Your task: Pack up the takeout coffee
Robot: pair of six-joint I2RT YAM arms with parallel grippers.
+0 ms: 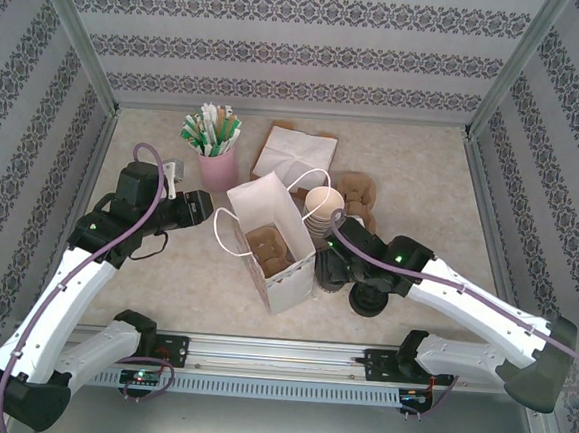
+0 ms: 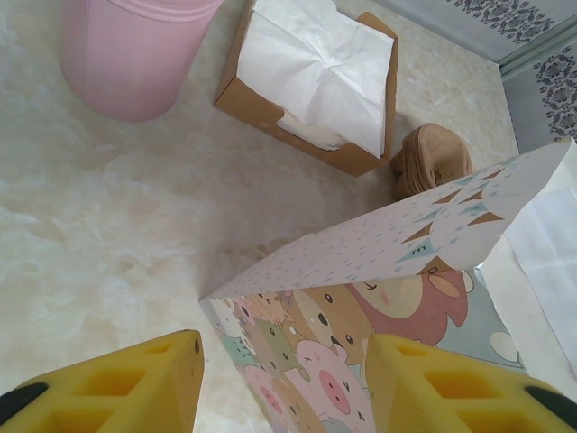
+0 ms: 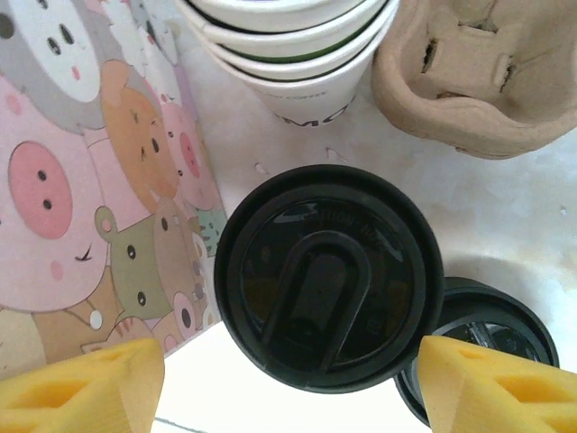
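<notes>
from my right wrist camera i see the takeout coffee (image 3: pixel 325 275) from straight above — its round black lid sits between the right gripper (image 3: pixel 288 361) fingers, which are spread wide, one on either side, with neither pad touching it. the cup stands on the table (image 1: pixel 193 289) just beside the white paper bag (image 1: pixel 267 245), against its cartoon-animal side, with the stack of lidless cups (image 3: pixel 288 45) just behind it, a pulp carrier (image 3: pixel 478 72) near that and loose black lids (image 3: pixel 487 343) close on its other side. on the overhead view the bag stands open at mid-table. the left gripper (image 2: pixel 284 361) is spread too — its yellow fingers sit to either side of the bag's near corner, gripping nothing. past it i see a pink cup (image 2: pixel 135 54) and a napkin box (image 2: pixel 306 81).
</notes>
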